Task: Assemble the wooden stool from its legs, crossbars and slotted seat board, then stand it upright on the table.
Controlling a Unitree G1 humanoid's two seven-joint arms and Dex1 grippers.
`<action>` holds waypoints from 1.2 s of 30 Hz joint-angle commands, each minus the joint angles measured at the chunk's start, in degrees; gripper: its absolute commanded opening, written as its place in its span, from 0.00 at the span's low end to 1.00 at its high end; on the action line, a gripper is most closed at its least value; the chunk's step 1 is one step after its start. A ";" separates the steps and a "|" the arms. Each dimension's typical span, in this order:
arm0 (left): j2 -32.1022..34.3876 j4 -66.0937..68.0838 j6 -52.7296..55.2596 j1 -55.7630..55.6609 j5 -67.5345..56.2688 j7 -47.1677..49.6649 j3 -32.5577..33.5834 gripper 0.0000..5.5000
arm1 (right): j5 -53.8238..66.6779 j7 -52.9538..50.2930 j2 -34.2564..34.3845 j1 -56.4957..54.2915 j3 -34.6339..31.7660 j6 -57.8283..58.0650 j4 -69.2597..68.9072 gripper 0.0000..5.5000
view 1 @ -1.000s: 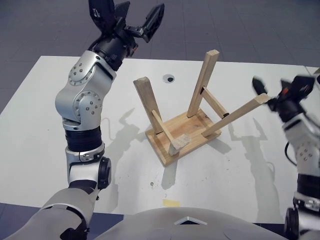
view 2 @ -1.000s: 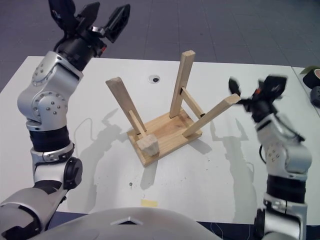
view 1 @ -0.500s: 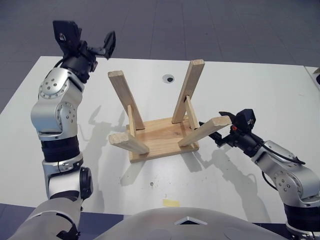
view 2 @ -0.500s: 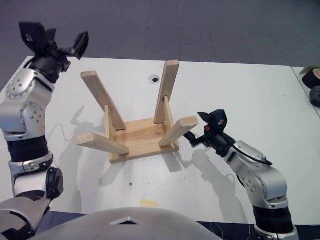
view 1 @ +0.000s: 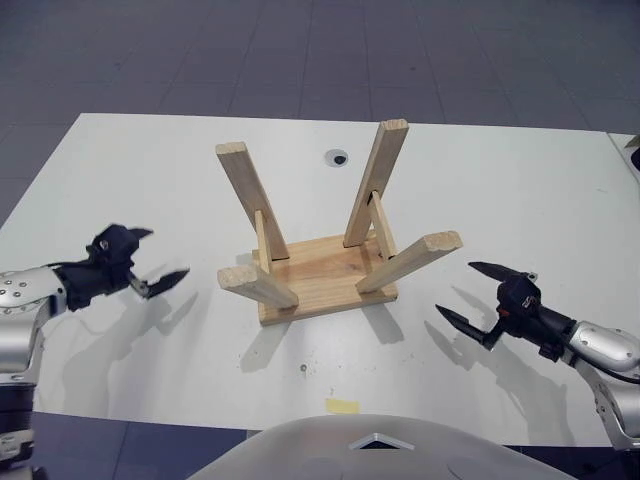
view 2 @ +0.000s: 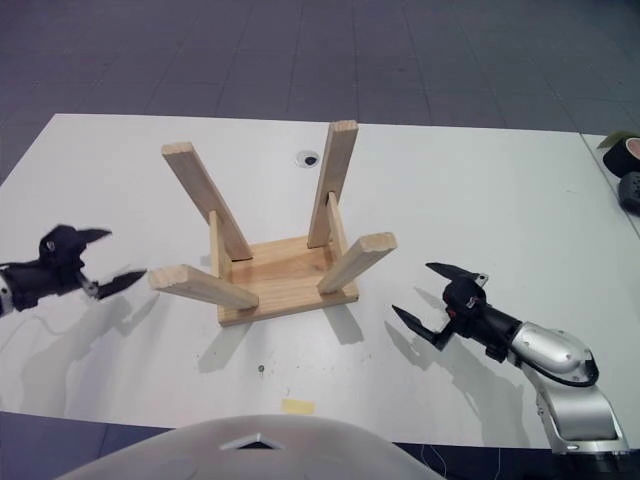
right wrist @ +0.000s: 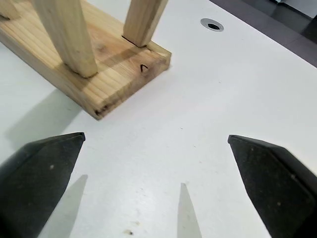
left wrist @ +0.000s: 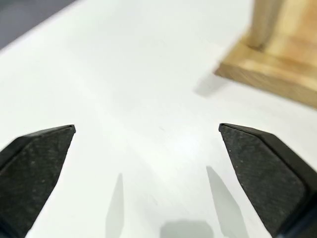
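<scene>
The wooden stool stands upside down mid-table, its seat board (view 1: 325,275) flat on the white table (view 1: 520,180). All four legs point up and splay outward, two tall at the back (view 1: 378,175) and two leaning toward me (view 1: 258,287). A crossbar (view 1: 263,235) joins each side pair. My left gripper (view 1: 168,251) hovers low over the table to the stool's left, open and holding nothing. To the right of the stool, my right gripper (view 1: 453,288) is also low, open and apart from the nearest leg (view 1: 415,258). The right wrist view shows the board's corner (right wrist: 99,74) beyond its open fingers (right wrist: 44,173).
A round cable hole (view 1: 340,157) lies in the table behind the stool. A small yellow tape piece (view 1: 342,406) sits near the front edge. Dark objects (view 2: 628,170) lie at the far right edge. Bare table surrounds the stool on both sides.
The left arm has dropped from high at the back left to low beside the stool. The right gripper has backed off the right front leg's end. The stool has settled flat and still.
</scene>
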 commanded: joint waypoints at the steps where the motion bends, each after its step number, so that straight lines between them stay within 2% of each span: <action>1: 1.06 -8.18 3.14 -0.57 -2.19 -5.88 -6.14 0.98 | -0.63 2.81 0.02 -4.81 3.07 0.40 0.01 0.98; 5: 0.69 -19.28 8.79 0.11 -7.45 -8.60 -10.08 0.98 | -0.87 5.61 0.87 -9.94 7.41 1.64 0.81 0.98; 8: -2.16 -25.08 12.15 -1.41 -10.44 -5.47 -11.28 0.98 | -1.54 6.36 2.47 -12.92 10.59 1.98 1.22 0.98; 14: -11.00 -21.19 8.63 -8.29 -2.34 6.38 -16.74 0.98 | -3.31 6.92 5.70 -16.03 16.75 2.23 -0.86 0.98; 17: -12.91 -18.10 5.24 -10.16 2.12 8.80 -19.48 0.98 | -2.94 7.64 6.18 -16.38 18.32 3.47 -2.02 0.98; 26: -18.85 -14.45 1.80 -14.69 7.36 11.30 -25.74 0.98 | -0.41 7.58 4.17 -13.50 14.25 6.31 -4.37 0.98; 33: -19.87 -11.63 -0.20 -16.31 9.31 12.24 -26.15 0.98 | 1.44 6.85 2.96 -9.64 12.18 9.08 -8.50 0.98; 36: -18.57 -11.14 -0.51 -15.40 8.19 11.89 -24.23 0.98 | 0.23 5.37 3.97 -10.59 12.08 8.26 -7.38 0.98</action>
